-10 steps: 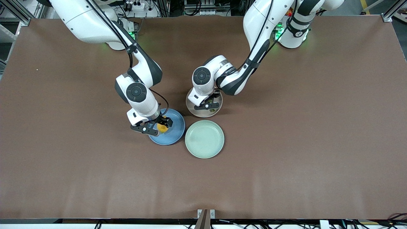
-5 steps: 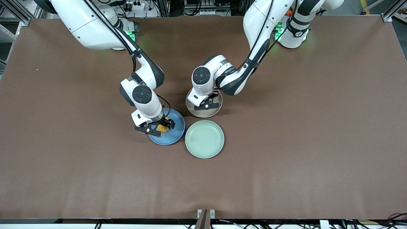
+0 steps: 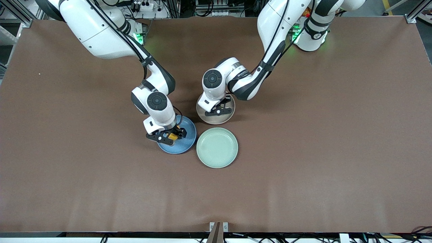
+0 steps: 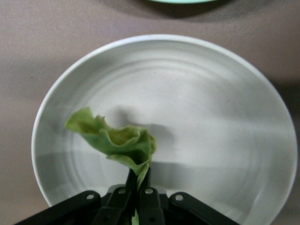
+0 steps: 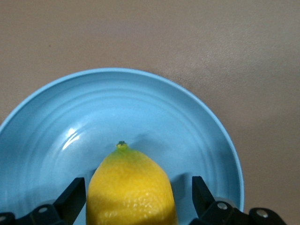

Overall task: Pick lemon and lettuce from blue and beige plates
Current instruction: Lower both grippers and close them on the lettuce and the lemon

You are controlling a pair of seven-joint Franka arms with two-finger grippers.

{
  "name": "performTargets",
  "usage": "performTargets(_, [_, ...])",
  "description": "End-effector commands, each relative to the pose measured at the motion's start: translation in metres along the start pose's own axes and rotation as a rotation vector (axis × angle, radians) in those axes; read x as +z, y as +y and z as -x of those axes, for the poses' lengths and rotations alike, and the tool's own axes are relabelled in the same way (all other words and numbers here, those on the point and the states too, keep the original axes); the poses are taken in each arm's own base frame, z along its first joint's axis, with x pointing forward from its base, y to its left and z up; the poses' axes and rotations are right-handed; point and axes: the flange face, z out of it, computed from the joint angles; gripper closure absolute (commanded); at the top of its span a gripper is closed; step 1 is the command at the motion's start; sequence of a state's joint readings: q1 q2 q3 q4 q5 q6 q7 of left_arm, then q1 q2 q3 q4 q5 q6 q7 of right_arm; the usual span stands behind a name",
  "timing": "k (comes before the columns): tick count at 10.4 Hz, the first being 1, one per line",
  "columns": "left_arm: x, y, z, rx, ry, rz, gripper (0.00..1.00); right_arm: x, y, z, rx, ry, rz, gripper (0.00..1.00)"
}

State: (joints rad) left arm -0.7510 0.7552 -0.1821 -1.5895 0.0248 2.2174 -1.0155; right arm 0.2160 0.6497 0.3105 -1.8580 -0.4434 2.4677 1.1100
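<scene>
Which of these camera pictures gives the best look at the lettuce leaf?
The left wrist view: the lettuce fills the middle of the picture, crinkled and raised over the beige plate, its end pinched by the left gripper. In the front view the arm hides it over that plate. The right wrist view shows only the lemon and blue plate.

From the front we see only a sliver of the lemon [image 3: 173, 136] inside the right claw [image 3: 167, 135], and the lettuce [image 4: 117, 143] is hidden under the left claw [image 3: 217, 108]. The right wrist view cuts off the lemon's lower half and the blue plate [image 5: 197, 140].
</scene>
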Motion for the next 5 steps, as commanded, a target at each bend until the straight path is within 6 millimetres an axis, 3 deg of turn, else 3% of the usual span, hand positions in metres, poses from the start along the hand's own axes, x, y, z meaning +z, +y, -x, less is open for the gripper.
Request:
performTargets(1, [-0.035, 0.001, -0.007, -0.029, 0.057, 0.02, 1.0, 0.002, -0.005, 0.005, 0.003, 0.016, 0.001, 0.15])
performTargets(3, [-0.068, -0.011, -0.025, -0.061, 0.084, 0.055, 1.0, 0.002, -0.005, 0.005, 0.01, 0.013, 0.0, 0.47])
performTargets(5, [-0.094, -0.035, -0.056, -0.109, 0.111, 0.079, 1.0, 0.002, -0.005, 0.005, 0.02, 0.014, 0.0, 0.69])
